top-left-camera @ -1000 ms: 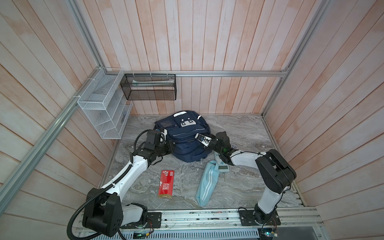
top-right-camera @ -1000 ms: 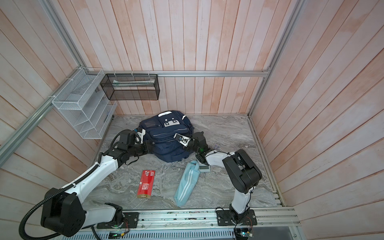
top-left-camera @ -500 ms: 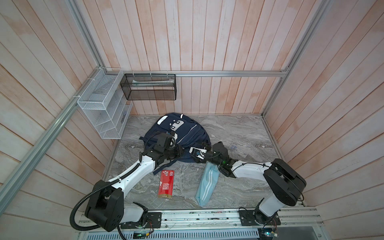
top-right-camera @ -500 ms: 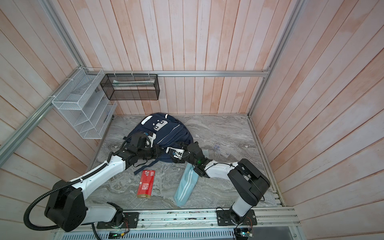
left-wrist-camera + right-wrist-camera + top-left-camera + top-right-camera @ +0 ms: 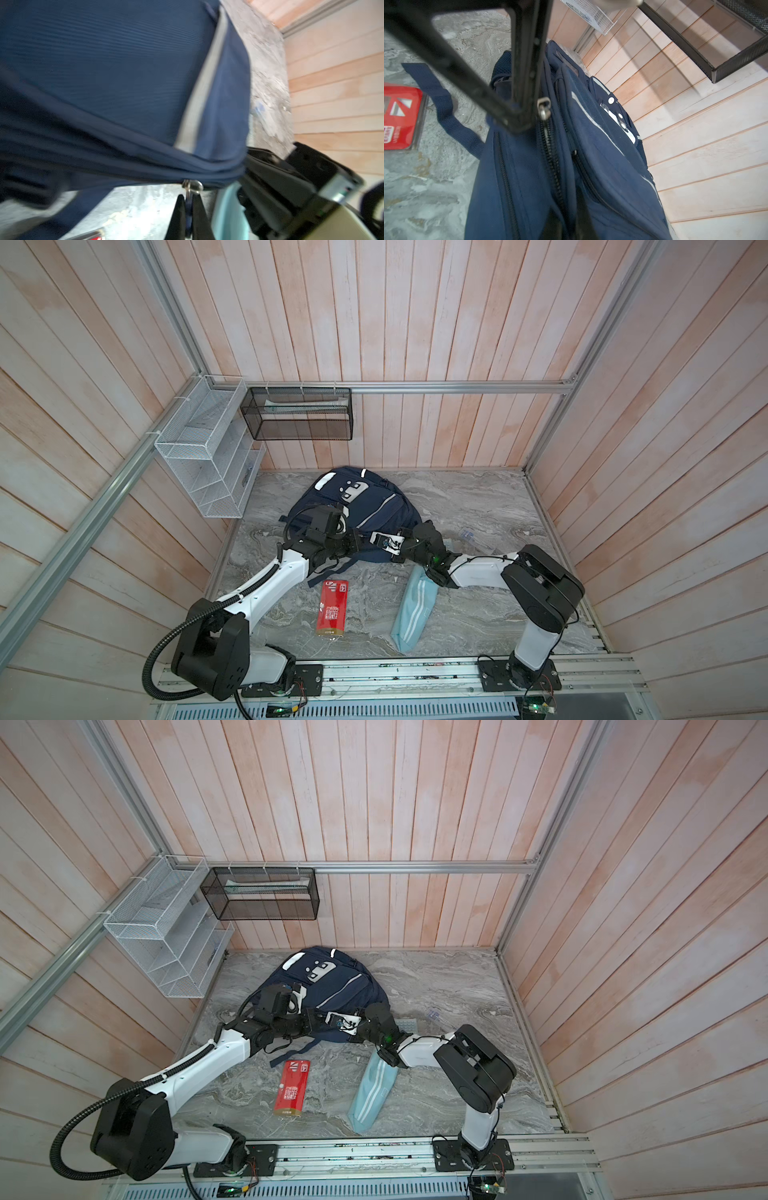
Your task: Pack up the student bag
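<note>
Turned anticlockwise from a second ago, white patch (image 5: 353, 491) now toward 11 o'clock: large navy-blue fabric backpack (image 5: 395, 518), lying at 12 o'clock on grey marbled bench (image 5: 478, 506). Pinching small metal zipper pull (image 5: 192, 186) with left jaws at its 6 o'clock edge; clamping navy fabric just beside with right jaws.

Your two arms reach low toward the middle; left gripper (image 5: 188, 204) and right gripper (image 5: 376, 543), both pinched closed, nearly meet tip to tip.
</note>
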Robot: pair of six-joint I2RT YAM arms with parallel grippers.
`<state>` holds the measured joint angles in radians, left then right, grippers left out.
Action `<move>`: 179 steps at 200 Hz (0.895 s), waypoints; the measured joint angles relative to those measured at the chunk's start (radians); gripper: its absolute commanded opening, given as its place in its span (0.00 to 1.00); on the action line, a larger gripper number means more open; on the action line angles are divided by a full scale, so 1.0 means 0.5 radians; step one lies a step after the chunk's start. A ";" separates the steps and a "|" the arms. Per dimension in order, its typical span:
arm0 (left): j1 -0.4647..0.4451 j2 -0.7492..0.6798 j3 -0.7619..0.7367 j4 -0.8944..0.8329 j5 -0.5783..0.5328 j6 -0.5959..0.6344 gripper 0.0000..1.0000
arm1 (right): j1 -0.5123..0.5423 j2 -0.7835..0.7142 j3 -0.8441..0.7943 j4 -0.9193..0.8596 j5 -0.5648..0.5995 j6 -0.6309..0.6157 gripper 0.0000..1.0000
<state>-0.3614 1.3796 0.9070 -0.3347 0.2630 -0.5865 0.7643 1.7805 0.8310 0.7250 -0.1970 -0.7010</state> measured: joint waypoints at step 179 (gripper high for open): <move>-0.206 -0.120 0.274 -0.099 -0.429 0.545 0.72 | -0.101 -0.926 -0.320 -0.409 0.577 0.905 0.98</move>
<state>-0.4644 1.3197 1.0439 -0.3843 0.0486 -0.3141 0.7139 1.3174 0.6708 0.5205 0.0914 -0.2485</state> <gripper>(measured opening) 0.698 0.980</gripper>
